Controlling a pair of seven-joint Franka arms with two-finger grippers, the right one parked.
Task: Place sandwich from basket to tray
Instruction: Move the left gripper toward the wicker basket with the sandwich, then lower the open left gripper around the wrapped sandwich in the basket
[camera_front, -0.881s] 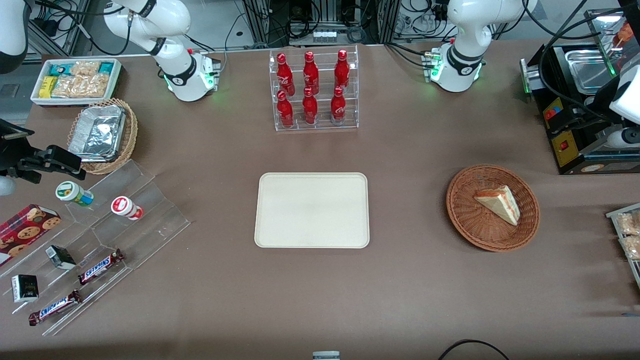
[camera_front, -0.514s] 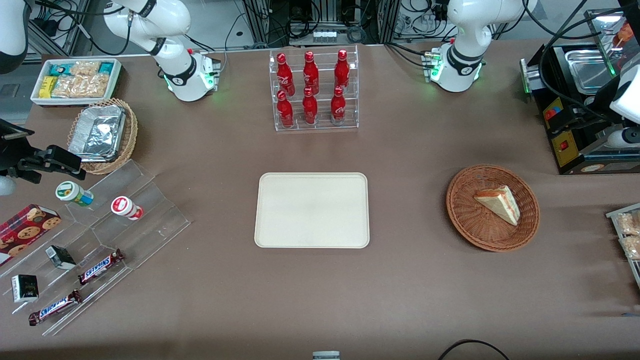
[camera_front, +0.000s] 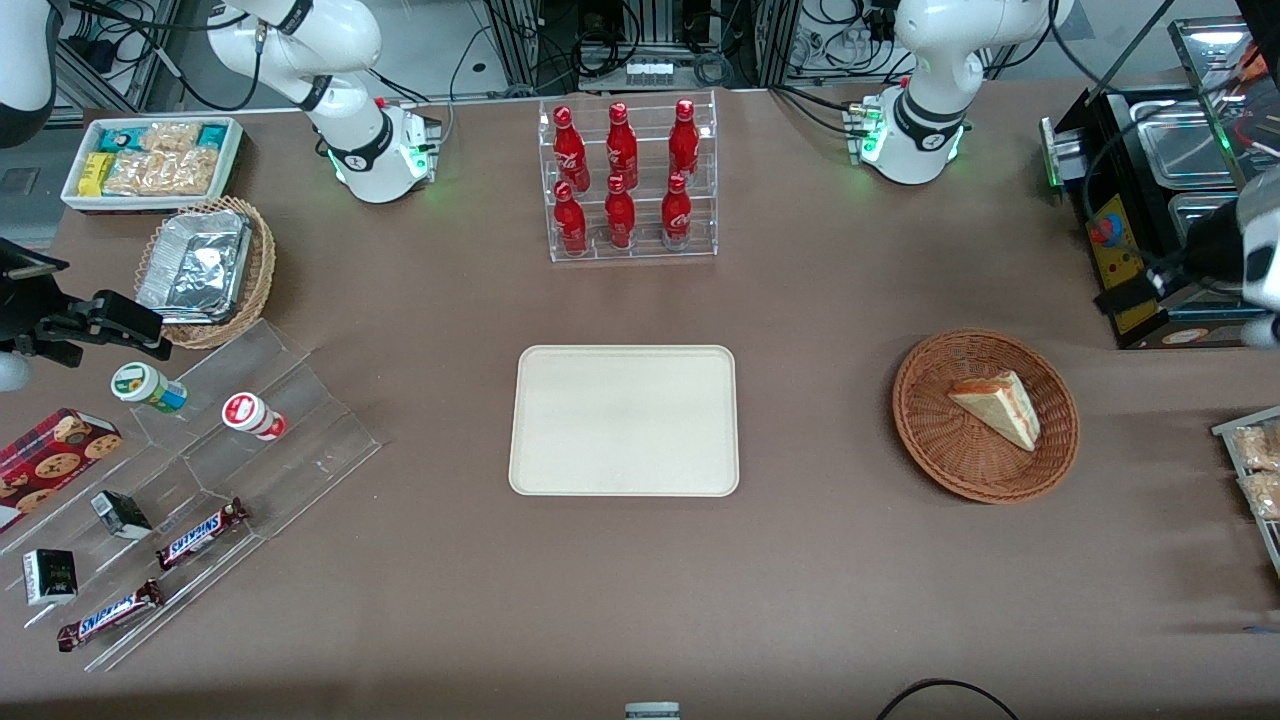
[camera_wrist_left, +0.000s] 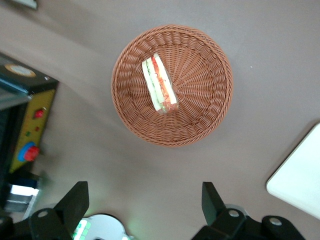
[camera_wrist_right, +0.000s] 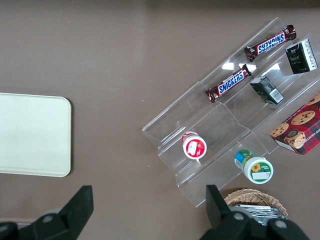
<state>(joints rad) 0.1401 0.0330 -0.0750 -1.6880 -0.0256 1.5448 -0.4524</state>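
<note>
The sandwich (camera_front: 998, 408) (camera_wrist_left: 159, 84), a pale wedge with red, orange and green layers, lies in the round reddish-brown wicker basket (camera_front: 930, 440) (camera_wrist_left: 200, 115) toward the working arm's end of the table. The cream tray (camera_front: 624, 420) (camera_wrist_left: 300, 175) (camera_wrist_right: 30, 135) sits bare at the table's middle. My gripper (camera_wrist_left: 143, 197) (camera_front: 1140, 290) hangs high above the table, open and holding nothing. It is beside the basket, farther from the front camera, near the black machine.
A black machine with metal pans (camera_front: 1150, 200) stands close to the gripper. A rack of red bottles (camera_front: 630, 180) is farther back than the tray. Snack packets (camera_front: 1255, 470) lie at the table's edge near the basket. An acrylic stand with candy bars (camera_front: 200, 480) is toward the parked arm's end.
The working arm's hand has come down a little by the black machine. The sandwich, basket and tray have not moved.
</note>
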